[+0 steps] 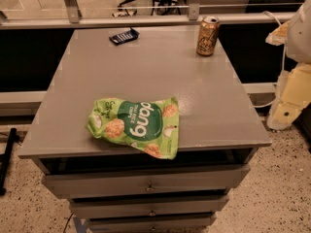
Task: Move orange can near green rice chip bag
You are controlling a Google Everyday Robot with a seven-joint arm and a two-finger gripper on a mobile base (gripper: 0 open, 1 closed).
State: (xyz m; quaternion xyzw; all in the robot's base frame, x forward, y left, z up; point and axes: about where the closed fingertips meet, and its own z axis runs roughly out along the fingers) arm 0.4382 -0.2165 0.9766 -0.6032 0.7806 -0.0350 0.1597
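Note:
The orange can [207,36] stands upright near the far right corner of the grey cabinet top [204,96]. The green rice chip bag [135,124] lies flat near the front edge, left of the middle, with one corner hanging over the edge. My gripper [287,106] is at the right edge of the view, off the cabinet's right side, higher than the can and well apart from both the can and the bag. It holds nothing that I can see.
A small black flat packet [124,35] lies at the far left of the top. A rail [146,21] runs behind the cabinet. Drawers [146,182] sit below the front edge. Speckled floor surrounds the cabinet.

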